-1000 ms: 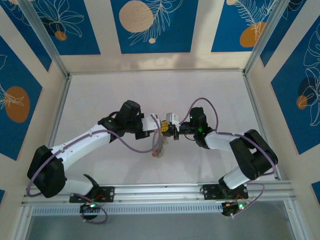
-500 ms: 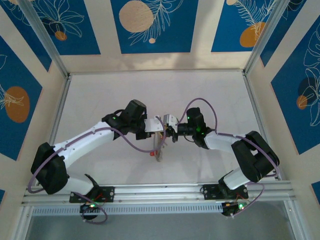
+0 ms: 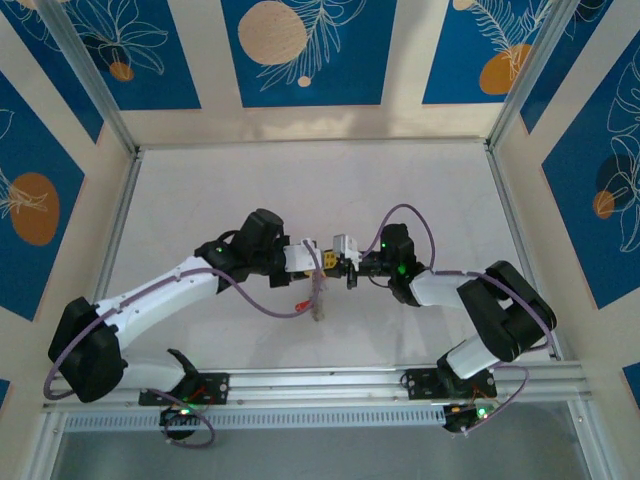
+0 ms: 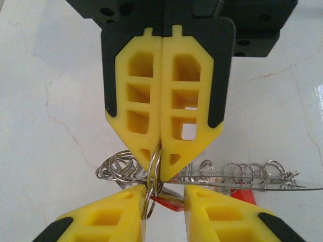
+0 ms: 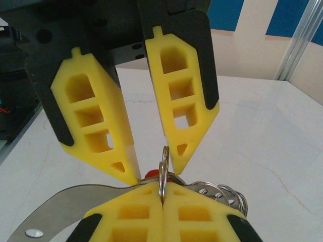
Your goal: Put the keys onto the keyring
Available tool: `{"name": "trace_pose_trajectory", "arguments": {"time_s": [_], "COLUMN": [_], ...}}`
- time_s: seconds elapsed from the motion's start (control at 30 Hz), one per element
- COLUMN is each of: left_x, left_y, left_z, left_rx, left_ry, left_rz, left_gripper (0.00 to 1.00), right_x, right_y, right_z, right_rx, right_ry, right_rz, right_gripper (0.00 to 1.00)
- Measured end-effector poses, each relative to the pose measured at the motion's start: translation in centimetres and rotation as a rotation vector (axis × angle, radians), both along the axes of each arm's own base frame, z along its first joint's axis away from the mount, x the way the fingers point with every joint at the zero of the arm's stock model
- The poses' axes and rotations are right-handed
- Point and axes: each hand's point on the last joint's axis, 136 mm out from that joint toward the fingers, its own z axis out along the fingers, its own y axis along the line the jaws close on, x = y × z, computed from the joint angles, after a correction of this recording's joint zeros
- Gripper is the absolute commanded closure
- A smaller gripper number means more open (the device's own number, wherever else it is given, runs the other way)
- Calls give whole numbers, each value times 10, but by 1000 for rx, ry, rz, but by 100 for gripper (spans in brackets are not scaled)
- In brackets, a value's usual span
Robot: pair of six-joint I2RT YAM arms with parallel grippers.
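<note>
Where the two arms meet, above the middle of the table (image 3: 420, 190) and somewhat nearer its front edge than its back edge, the grippers stand tip to tip.

Right gripper (image 4: 160, 171): yellow fingers pressed fully together, pinching a small split ring (image 4: 154, 164) upright between the tips. Its own wrist camera shows the same grip, with the ring edge-on in the seam.

Left gripper (image 4: 165, 194): fingers apart with a plain gap between them, nothing clamped. The split ring and a key's red tag (image 4: 169, 201) sit in that gap. The ring runs close along the inner face of one finger; contact cannot be resolved.

Keyring (image 4: 262, 187): flat silvery metal plate running off to one side just behind the fingertips. A row of small rings (image 4: 247, 174) lies along it, and a further bunch of rings (image 4: 118, 169) lies on the other side. From above it reads as a pale strand below the fingertips. Whether it rests on the table cannot be told. Key blades are too small to pick out.
</note>
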Motion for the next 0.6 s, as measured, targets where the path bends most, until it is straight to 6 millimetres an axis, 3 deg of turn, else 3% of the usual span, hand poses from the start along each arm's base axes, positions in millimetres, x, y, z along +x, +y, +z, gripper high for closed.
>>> {"name": "trace_pose_trajectory", "arguments": {"time_s": [0.07,0.17,0.4,0.6], "left_x": [2,3,2,5], "left_y": [0,0,3,9], "left_z": [-1,-1,1,12], "left_rx": [-13,-28,2,92], "left_ry": [-1,2,26,22], "left_rz": [12,23,23,18], "left_gripper": [83,100,100,100], "right_x": [1,-1,-2,3], "right_y": [0,0,0,-2], "right_z": [0,1,-1,-6], "right_rx": [6,18,11,-38], "right_ry": [-4,-8,-18,-6], "right_rz": [-1,5,9,-21], "right_gripper": [100,100,84,83]}}
